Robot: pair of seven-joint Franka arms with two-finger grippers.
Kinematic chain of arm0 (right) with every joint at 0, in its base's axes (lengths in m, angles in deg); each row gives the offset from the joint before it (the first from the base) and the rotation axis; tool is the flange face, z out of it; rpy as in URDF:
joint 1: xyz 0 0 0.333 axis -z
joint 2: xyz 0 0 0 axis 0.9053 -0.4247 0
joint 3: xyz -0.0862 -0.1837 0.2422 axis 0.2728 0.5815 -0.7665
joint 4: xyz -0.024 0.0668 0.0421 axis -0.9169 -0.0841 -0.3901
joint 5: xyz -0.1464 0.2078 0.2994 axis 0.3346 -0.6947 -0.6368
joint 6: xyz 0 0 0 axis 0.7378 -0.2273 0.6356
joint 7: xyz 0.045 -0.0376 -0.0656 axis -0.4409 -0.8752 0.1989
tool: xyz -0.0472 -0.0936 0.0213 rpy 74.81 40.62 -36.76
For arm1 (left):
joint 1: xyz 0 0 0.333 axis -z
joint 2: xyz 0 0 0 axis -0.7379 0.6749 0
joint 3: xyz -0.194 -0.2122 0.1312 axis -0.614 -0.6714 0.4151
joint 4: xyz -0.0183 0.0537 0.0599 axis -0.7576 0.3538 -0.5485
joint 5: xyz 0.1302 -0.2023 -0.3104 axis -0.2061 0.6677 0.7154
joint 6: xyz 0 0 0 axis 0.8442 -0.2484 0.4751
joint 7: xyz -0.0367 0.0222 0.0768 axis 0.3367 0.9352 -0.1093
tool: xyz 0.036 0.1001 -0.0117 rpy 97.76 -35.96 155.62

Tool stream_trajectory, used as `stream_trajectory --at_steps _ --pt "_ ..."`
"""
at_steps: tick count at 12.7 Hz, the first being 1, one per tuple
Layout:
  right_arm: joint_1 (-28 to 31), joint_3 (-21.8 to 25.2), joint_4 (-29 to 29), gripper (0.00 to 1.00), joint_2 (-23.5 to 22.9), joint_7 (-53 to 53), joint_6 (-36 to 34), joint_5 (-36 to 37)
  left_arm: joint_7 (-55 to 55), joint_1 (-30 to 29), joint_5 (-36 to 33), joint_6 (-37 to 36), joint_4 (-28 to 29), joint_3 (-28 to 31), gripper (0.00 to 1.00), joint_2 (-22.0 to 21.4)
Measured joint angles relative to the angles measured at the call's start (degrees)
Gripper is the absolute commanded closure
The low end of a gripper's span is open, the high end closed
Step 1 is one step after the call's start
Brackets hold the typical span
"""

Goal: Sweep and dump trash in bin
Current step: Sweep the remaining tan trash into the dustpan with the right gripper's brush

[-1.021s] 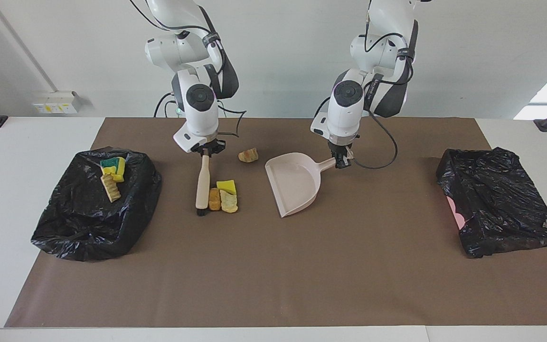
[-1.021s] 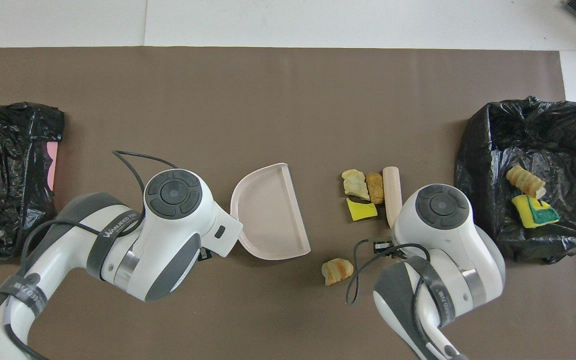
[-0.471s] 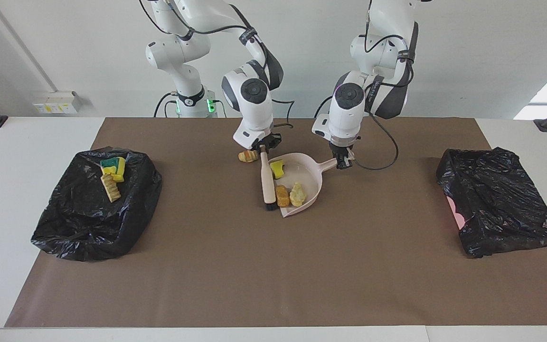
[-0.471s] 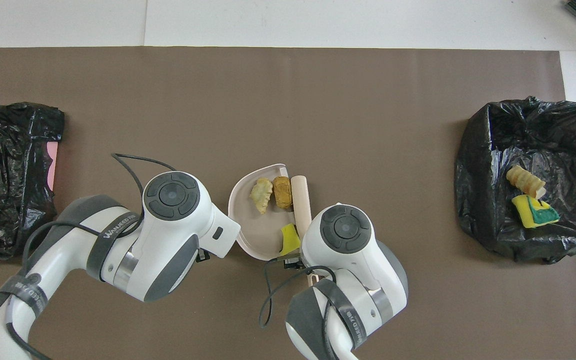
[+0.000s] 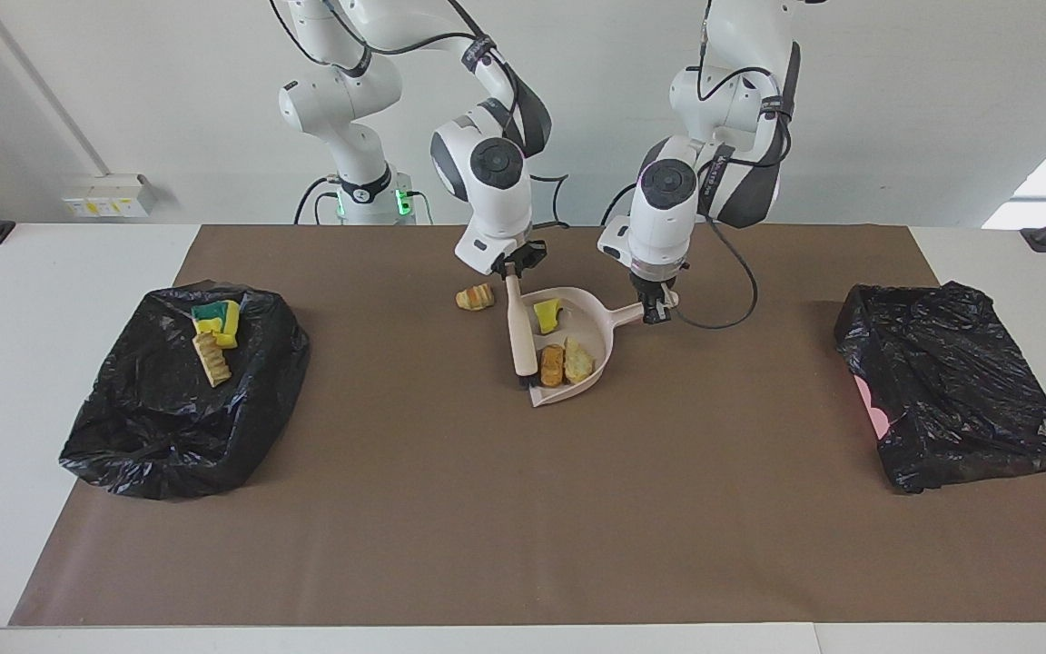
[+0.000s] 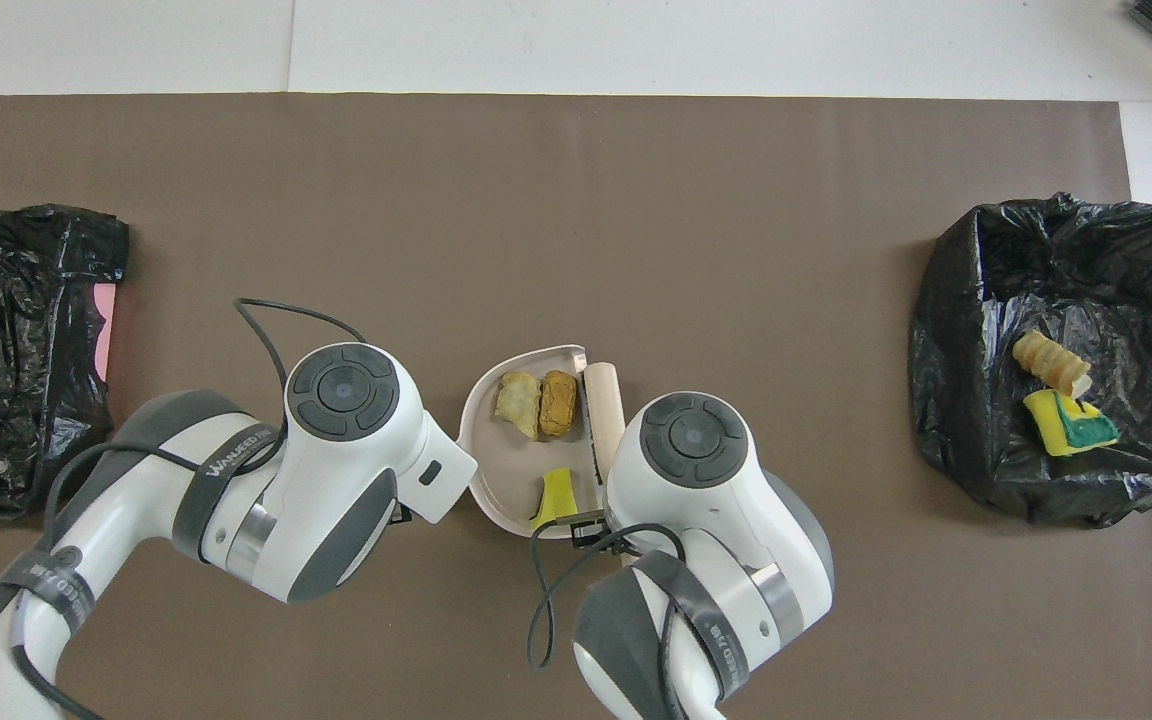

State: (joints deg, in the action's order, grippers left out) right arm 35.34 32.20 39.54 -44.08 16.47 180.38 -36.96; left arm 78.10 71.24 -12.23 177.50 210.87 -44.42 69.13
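Trash (image 5: 565, 361) inside dustpan (image 5: 594, 322) rim, brush (image 5: 519, 336) along its open edge, probably touching; both jaws clenched on handles.

Facing camera high, looks toward robots; overhead looks steeply down; both share brown mat (image 5: 523, 509).

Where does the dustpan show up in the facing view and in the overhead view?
Facing view: the dustpan lies on the brown mat at centre, below the two grippers, three trash pieces in it.
Overhead view: the dustpan sits at centre, between the two white wrists, partly covered by them.
Shared landmark: the brush lies along the pan's open edge in both views.
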Motion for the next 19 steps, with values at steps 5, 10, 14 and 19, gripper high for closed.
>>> stream_trajectory --at_steps 5,10,14,19 --pt "3.5 0.0 2.2 1.0 7.5 11.3 -12.3 6.4 6.4 0.0 0.0 -1.9 0.0 0.1 1.0 -0.1" --pt "2.3 -0.4 19.0 1.0 17.8 19.6 -8.8 6.1 7.2 0.0 0.0 -1.9 0.0 0.1 1.0 -0.1" --pt "-7.5 -0.9 24.7 1.0 18.3 35.6 3.4 2.7 7.3 0.0 0.0 -1.9 0.0 0.1 1.0 -0.1" --pt "-10.5 -0.8 13.3 1.0 2.9 40.8 14.5 2.7 7.3 0.0 -0.1 -1.8 0.0 0.1 1.0 -0.1"
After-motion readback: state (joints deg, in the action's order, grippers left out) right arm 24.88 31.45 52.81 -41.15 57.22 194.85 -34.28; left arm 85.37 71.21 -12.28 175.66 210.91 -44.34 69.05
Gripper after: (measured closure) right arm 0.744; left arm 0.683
